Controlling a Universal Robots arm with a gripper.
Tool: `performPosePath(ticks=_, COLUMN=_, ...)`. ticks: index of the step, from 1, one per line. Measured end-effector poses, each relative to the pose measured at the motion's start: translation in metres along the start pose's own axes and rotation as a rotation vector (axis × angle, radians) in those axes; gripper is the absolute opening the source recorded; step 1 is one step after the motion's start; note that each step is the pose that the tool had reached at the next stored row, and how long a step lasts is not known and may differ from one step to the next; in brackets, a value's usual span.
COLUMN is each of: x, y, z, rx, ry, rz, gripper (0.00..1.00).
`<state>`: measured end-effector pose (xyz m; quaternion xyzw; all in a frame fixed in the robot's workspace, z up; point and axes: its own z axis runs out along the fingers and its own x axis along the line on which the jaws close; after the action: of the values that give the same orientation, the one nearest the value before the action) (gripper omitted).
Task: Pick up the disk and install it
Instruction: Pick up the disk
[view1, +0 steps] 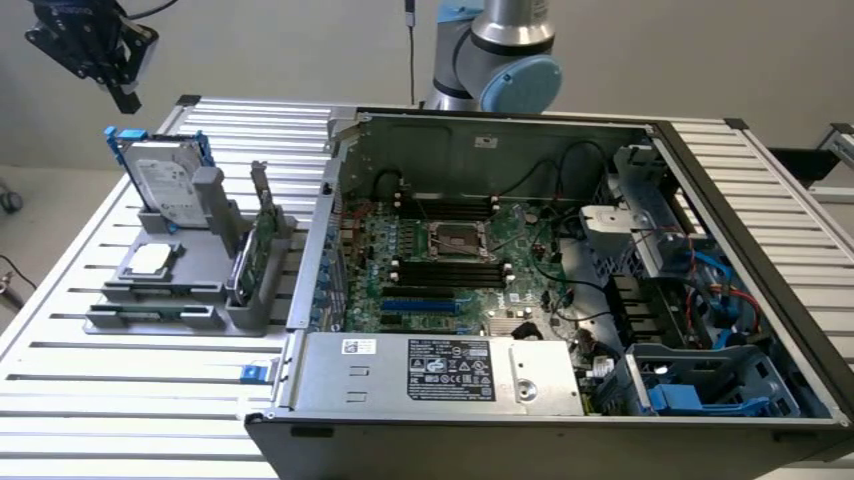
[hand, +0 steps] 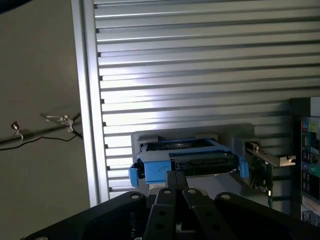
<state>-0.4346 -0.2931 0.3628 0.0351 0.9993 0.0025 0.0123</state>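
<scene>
Exterior view has the gripper (view1: 127, 100) hanging up above the table (view1: 80, 400), with its fingers pressed together and nothing in them. So I'd call this the approach part of the pickup: no grab yet, and installing isn't in play. The disk (view1: 167, 175) stands on edge in the grey stand (view1: 200, 240), to the exterior view's left of the open case (view1: 561, 250), blue rails around it and its label facing out. The gripper sits higher than the disk's top edge and a bit toward the exterior view's left, with clear air between them and no contact. From the wrist view the closed gripper (hand: 177, 176) points down at the disk (hand: 187, 157), which shows edge-on, roughly in line with the fingertips (looks pretty well centred to me). My guess is that a clean grab calls for the fingers to spread wide enough to straddle that top edge, and to stay square to the disk so the rails don't snag the stand.
</scene>
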Motion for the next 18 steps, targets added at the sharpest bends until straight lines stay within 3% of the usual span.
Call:
performPosePath(ticks=3, x=0.0003, y=0.0001, z=0.0000, rx=0.0003, ry=0.0001, rz=-0.002, gripper=0.11)
performPosePath(ticks=6, x=0.0005, y=0.0001, z=0.0002, rx=-0.0005, ry=0.0026, rz=-0.041, gripper=0.11)
performPosePath(ticks=18, x=0.0004, y=0.0001, z=0.0007, rx=-0.0037, ry=0.0217, rz=-0.219, gripper=0.11)
